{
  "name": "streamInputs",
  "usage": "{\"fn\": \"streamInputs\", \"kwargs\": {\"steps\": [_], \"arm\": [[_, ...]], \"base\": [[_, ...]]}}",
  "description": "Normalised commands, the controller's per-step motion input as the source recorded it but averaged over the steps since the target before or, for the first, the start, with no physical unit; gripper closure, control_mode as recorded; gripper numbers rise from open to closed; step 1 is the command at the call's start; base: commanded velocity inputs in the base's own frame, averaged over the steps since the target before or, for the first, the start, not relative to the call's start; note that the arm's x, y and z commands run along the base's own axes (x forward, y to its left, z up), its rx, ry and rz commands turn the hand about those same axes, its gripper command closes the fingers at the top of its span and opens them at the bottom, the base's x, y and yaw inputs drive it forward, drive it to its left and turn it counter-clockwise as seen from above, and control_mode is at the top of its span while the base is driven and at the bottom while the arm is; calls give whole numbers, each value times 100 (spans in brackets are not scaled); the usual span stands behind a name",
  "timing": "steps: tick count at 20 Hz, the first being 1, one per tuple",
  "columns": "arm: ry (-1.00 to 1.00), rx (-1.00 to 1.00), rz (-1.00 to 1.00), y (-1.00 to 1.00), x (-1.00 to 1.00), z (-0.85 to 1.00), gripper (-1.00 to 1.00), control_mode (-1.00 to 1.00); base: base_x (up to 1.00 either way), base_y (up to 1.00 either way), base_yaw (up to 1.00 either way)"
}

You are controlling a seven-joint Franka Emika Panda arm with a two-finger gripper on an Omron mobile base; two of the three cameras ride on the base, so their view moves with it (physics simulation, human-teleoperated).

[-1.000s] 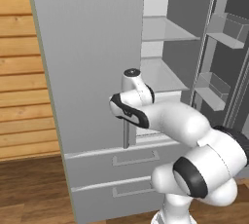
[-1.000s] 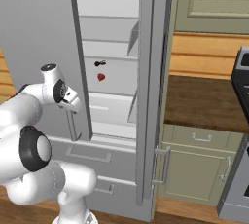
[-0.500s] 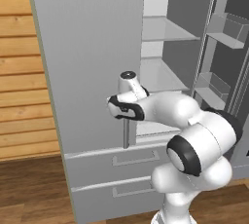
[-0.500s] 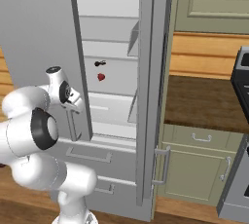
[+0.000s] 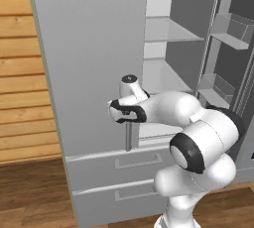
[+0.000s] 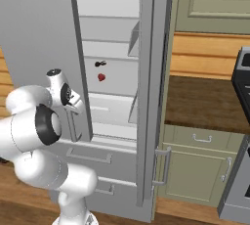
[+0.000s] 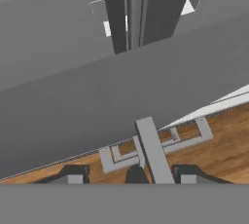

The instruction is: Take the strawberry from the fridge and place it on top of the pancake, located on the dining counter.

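The tall light grey fridge (image 6: 146, 97) stood with only the right upper door swung out, exposing its white shelved interior, which is presumably why the arm was working at the door edge and not yet inside. The left door (image 5: 89, 63) faced the left base camera almost flat, and its vertical grey bar handle (image 5: 128, 137) hung near the door's lower edge, just above the two lower drawers (image 5: 124, 172).

The white Franka arm reached across to that handle, so the two-finger gripper (image 5: 128, 118) sat right at the bar. In the hand view the bar (image 7: 153, 152) ran up between the two dark finger tips (image 7: 73, 173), which stood spread on either side of it; whether they actually touched the bar I cannot tell. Judging by this, the hand was there to pull the shut door open for access.

The tiny bright red strawberry (image 6: 101, 77) lay on a middle shelf inside the fridge, untouched, just below a small dark blackish item (image 6: 100, 63), well apart from the gripper.
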Motion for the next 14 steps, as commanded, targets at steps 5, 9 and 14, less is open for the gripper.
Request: {"fn": "streamInputs", "kwargs": {"steps": [5,9,14], "arm": [[0,0,0,4,-73,-10,100,-100],[0,3,0,1,-100,0,100,-100],[0,2,0,36,-100,0,100,-100]], "base": [[0,0,0],[0,0,0],[0,0,0]]}}
